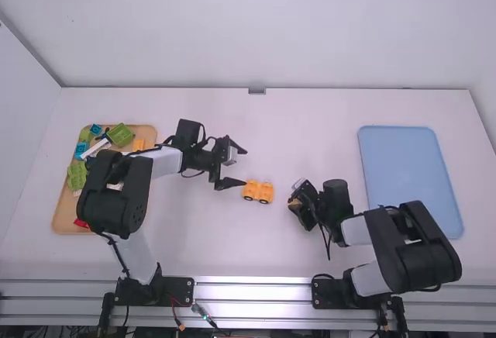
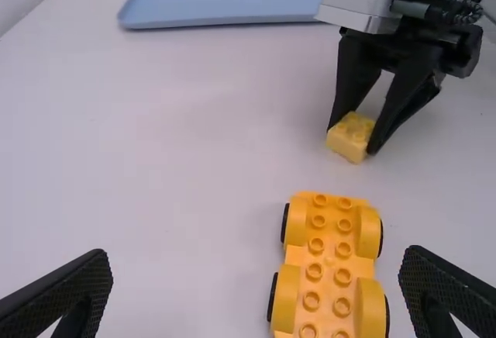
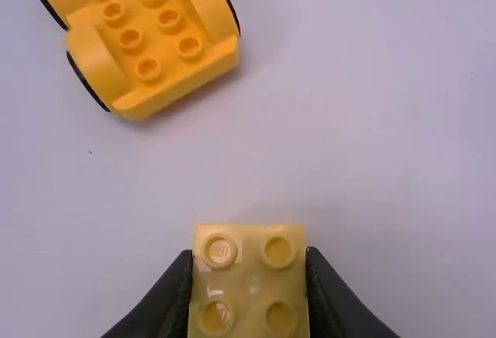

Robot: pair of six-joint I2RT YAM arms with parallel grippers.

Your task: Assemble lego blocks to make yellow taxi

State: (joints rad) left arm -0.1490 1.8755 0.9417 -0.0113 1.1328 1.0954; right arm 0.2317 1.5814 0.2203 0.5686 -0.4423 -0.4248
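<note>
A yellow wheeled car base (image 1: 258, 191) lies mid-table; its studs face up in the left wrist view, where the car base (image 2: 328, 264) sits beyond the fingers. My left gripper (image 1: 232, 170) is spread wide just left of it, and the left gripper (image 2: 256, 291) has nothing between its fingers. To the right of the base, my right gripper (image 1: 295, 201) is low at the table. In the right wrist view, the right gripper (image 3: 249, 272) is shut on a pale yellow block (image 3: 248, 299) with studs up, apart from the car base (image 3: 147, 39).
On the left is a wooden tray (image 1: 65, 212) with green, blue, red and yellow blocks, partly under the left arm. A blue tray (image 1: 409, 175) lies at the right, beyond the right arm.
</note>
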